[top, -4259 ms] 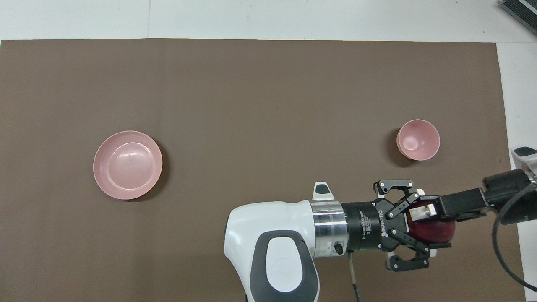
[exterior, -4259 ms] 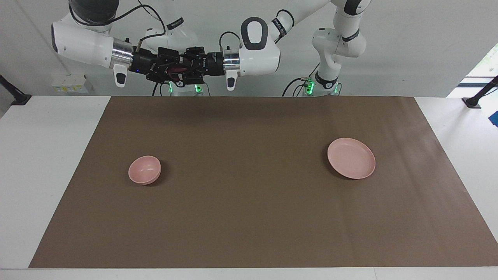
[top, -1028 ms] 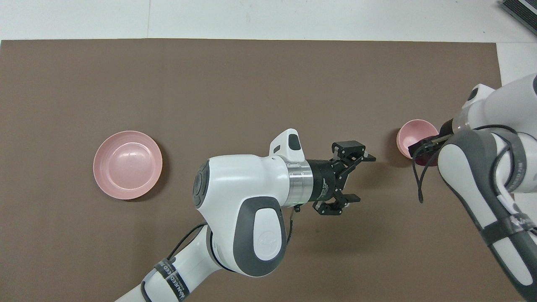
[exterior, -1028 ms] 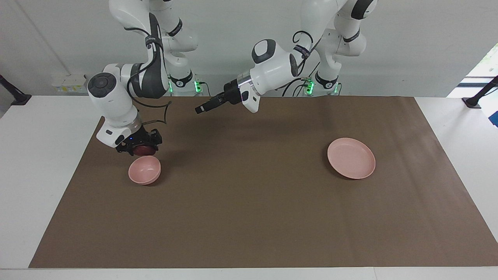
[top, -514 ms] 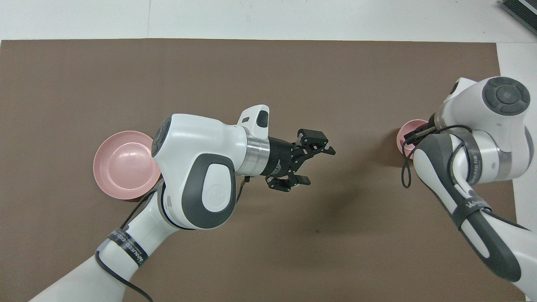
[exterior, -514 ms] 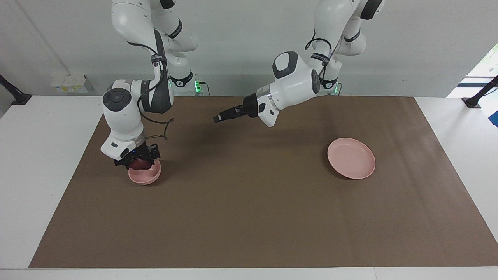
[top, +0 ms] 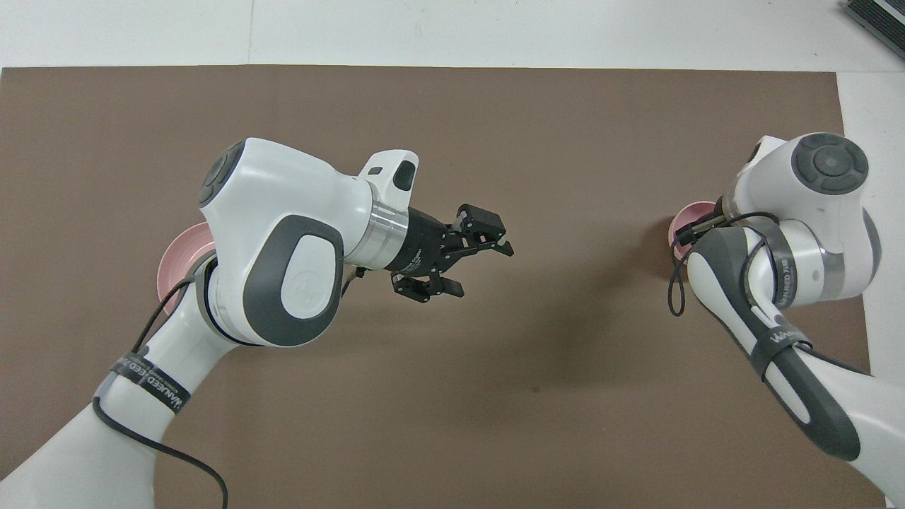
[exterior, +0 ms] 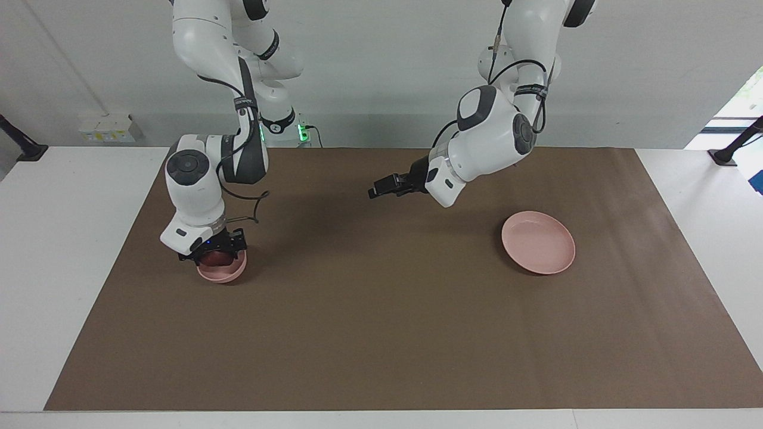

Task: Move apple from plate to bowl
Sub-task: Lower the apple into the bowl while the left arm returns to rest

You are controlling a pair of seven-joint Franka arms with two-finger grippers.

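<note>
**Apple at bowl, release risk**

The apple [exterior: 216, 257] is held by the closed right gripper [exterior: 217, 258] in the bowl [exterior: 223, 273]. The empty left gripper [exterior: 380, 190] hangs wide open above the mat, near its middle. If released off-centre, apple could roll out or bowl could be tipped.

Both arms are glossy white shells with rounded joints and dark grey oval panels set into the elbow and wrist housings. The right arm [exterior: 194, 190] shows a round dark grey cap with a ringed disc on its joint, and the left arm [top: 283, 247] has a grey oval panel bearing a faint logo. A brushed silver ring joins each wrist to a black gripper built of bare links and pins. Thin black cables loop loosely along the forearms, held by black straps with white lettering. Green lights glow at the bases.
</note>
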